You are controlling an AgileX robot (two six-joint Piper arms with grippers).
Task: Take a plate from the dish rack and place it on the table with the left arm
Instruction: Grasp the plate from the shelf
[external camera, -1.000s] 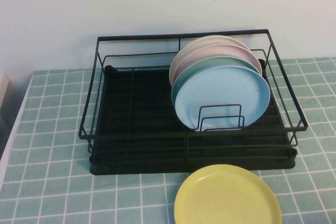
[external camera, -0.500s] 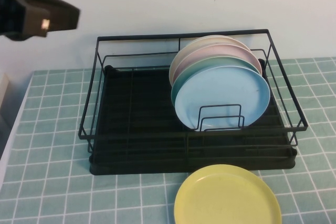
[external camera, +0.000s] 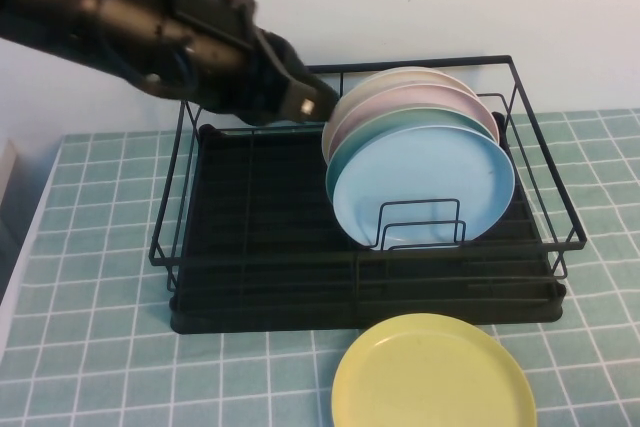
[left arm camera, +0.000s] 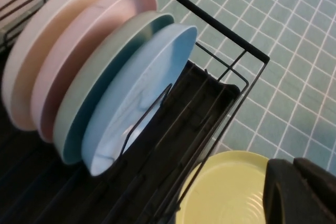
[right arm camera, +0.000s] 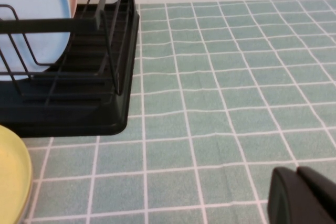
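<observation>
The sky-blue plate (external camera: 420,185) stands on edge at the front of a row of plates in the black wire dish rack (external camera: 250,247), leaning on a wire divider. My left gripper (external camera: 315,102) reaches in from the upper left over the rack's back rail, shut and holding nothing, its tip just left of the plates' upper edges. In the left wrist view the plate (left arm camera: 136,98) sits in the rack (left arm camera: 231,40), apart from the left gripper (left arm camera: 294,167). My right gripper (right arm camera: 297,172) is shut, low over the tiled table (right arm camera: 220,93), right of the rack (right arm camera: 79,108).
Behind the blue plate stand a mint-green plate (external camera: 400,127), a pink plate (external camera: 410,102) and a cream plate (external camera: 400,77). A yellow plate (external camera: 432,372) lies flat on the table (external camera: 90,347) in front of the rack. A wall rises behind the rack.
The left arm has swung in from the upper left, moving right and down until its gripper hangs over the rack beside the plates. The plates have not moved.
</observation>
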